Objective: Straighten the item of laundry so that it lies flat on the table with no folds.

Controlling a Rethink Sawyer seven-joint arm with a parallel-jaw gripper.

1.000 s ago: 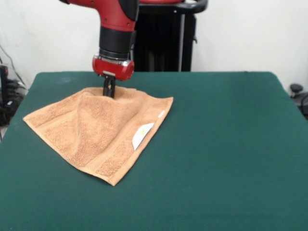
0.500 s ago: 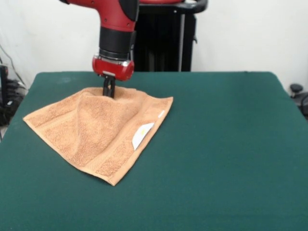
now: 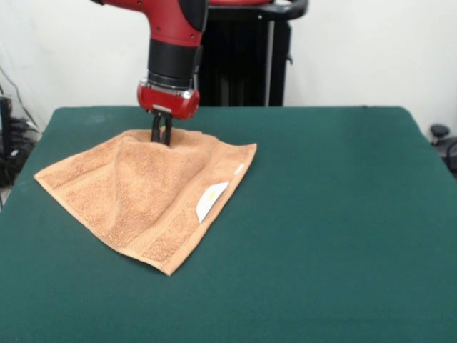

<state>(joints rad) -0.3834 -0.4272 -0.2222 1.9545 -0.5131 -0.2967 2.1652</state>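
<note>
Lying toward the left half of the table (image 3: pixel 335 236), the towel (image 3: pixel 143 193) is spread out over most of its area but is not yet flat. Its leftmost corner rests on the felt near the table's left edge, and from there the cloth rises in a slope toward a raised peak at the towel's far edge. Just at that peak stands the gripper (image 3: pixel 161 132), pointing straight down from the red arm (image 3: pixel 171 50), its dark fingers drawn together and seemingly pinching the cloth at the towel's far corner, so that the fabric is tented up around them. From the peak a soft ridge runs down toward the towel's near corner, which shows that a fold or crease is there.

To the right of the ridge, the white label (image 3: pixel 211 200) lies on the towel's right-hand edge, facing up; whether that edge is turned over I cannot tell. Beyond the towel's right corner the table is bare green felt.

As I judge it, the task is partway through: the towel has a roughly square outline, but the pinched corner must be drawn outward and laid down, and the ridge smoothed, before it counts as flat.
</note>
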